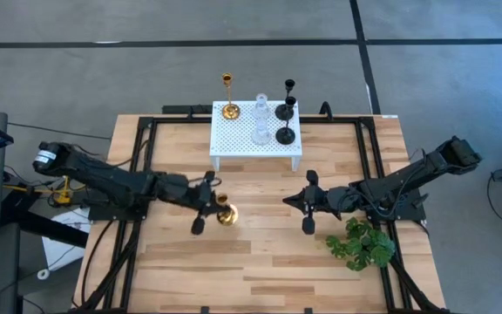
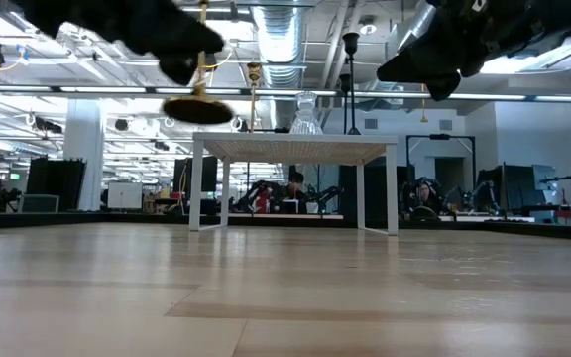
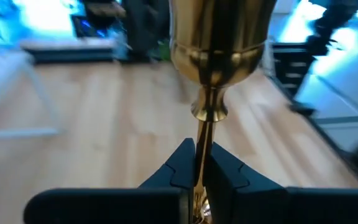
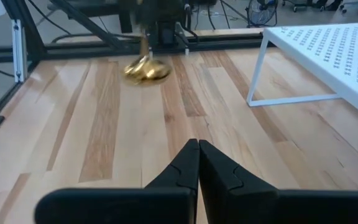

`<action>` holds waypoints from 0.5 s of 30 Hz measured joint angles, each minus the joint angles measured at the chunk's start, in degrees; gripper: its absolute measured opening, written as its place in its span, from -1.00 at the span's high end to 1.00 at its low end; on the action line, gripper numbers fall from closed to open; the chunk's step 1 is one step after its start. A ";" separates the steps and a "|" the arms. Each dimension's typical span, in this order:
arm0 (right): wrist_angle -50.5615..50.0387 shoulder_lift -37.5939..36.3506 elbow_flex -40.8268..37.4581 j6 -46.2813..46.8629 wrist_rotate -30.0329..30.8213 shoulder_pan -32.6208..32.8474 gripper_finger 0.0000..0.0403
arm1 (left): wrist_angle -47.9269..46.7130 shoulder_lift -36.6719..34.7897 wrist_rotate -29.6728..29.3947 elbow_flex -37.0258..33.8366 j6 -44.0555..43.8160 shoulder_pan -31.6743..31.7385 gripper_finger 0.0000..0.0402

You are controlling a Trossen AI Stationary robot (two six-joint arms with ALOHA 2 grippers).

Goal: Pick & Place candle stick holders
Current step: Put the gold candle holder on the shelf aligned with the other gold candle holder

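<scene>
**Kid:** What is your left tool (image 1: 207,203) doing?

**Me:** It is pinching the thin stem of a gold candle stick holder (image 1: 225,212). I hold it up in the air, above the wood worktop (image 1: 260,262). From low down you can see its round base (image 2: 197,109) hanging with nothing under it.

**Kid:** Which way does it point?

**Me:** I think it stands about straight up, base down and cup up. Its long way runs up and down.

**Kid:** And your right tool (image 1: 308,202)?

**Me:** Its fingers are pressed together and hold nothing. It waits over the worktop, near the green plant (image 1: 362,244).

**Kid:** How much is done?

**Me:** Farther back, five holders stand on the white platform (image 1: 234,139): the other gold holder (image 1: 229,106), two glass holders (image 1: 261,120) and two black holders (image 1: 286,112). If the platform is where they go, I guess only the one I hold is left.
</scene>
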 joint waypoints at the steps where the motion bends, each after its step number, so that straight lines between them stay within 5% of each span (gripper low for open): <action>1: -0.38 0.00 0.00 0.01 0.02 0.00 1.00 | -0.72 0.00 -0.06 1.10 1.36 1.40 0.90; 15: -2.60 0.01 0.00 0.07 0.08 -0.19 1.00 | -3.84 0.02 -0.77 11.37 6.13 24.50 0.92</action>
